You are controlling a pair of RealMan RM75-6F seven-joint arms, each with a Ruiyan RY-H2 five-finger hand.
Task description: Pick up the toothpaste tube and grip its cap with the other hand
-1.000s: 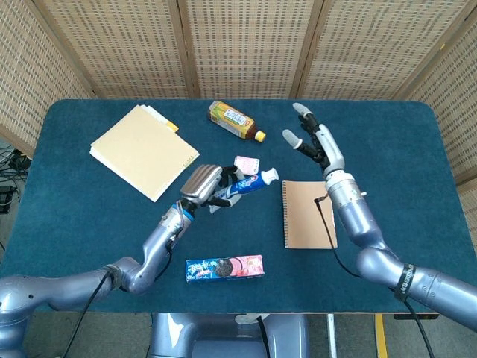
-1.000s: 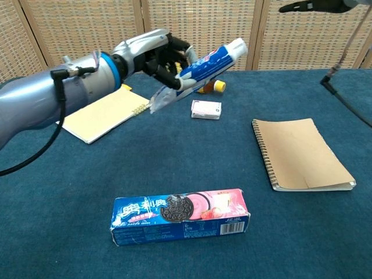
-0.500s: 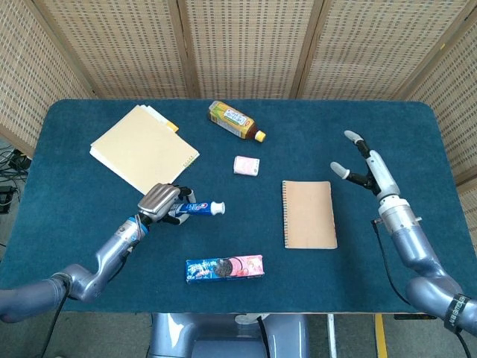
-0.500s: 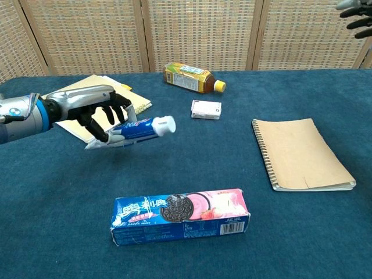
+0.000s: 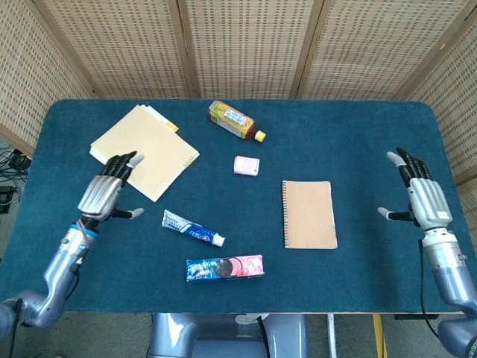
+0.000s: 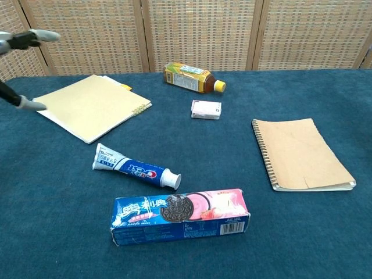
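Observation:
The toothpaste tube [image 5: 193, 228] [image 6: 135, 167], blue and white, lies flat on the blue table with its white cap [image 6: 171, 179] pointing toward the front right. Nothing touches it. My left hand [image 5: 106, 193] hovers well to the tube's left with fingers spread and nothing in it; the chest view catches only its fingertips [image 6: 23, 40] at the top left corner. My right hand [image 5: 420, 196] hangs open near the table's right edge, far from the tube, and does not show in the chest view.
A cookie box [image 5: 224, 268] [image 6: 180, 215] lies just in front of the tube. A brown spiral notebook [image 5: 308, 214] sits to the right, a yellow folder [image 5: 144, 151] at the back left, a tea bottle [image 5: 236, 121] at the back, a small pink-white box [image 5: 246, 165] mid-table.
My left hand let go of the toothpaste tube, which now lies on the table, and pulled back to the left. My right hand withdrew to the right edge.

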